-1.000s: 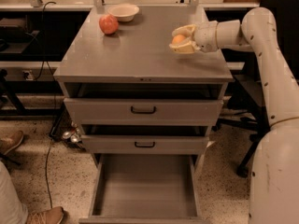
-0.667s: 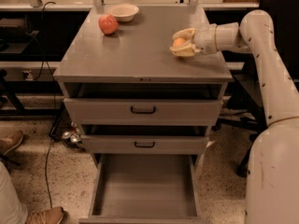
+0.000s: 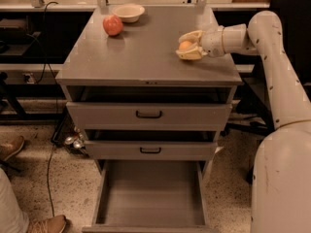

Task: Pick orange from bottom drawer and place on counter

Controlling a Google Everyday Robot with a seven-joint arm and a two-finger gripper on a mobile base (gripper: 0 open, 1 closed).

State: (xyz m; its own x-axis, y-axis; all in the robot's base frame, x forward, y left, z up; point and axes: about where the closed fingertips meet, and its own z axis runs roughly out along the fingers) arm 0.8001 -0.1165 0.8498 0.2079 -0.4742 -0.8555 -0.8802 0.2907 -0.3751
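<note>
Placement stage, seen from the front; your gripper (image 3: 181, 47) lies at the right side of the counter (image 3: 146, 57), opening round the orange (image 3: 185, 45); against the frames of a second ago it has sunk slightly and edged left, the fruit unmoved between its fingers; whether the lower finger already touches the surface cannot be told. The bottom drawer (image 3: 150, 198) stands pulled out with its floor bare; the pick therefore reads as done, and you probably have only the rest of the release and the withdrawal left. The red fruit (image 3: 112, 25) and the bowl (image 3: 128, 12) sit close together at the rear left.
</note>
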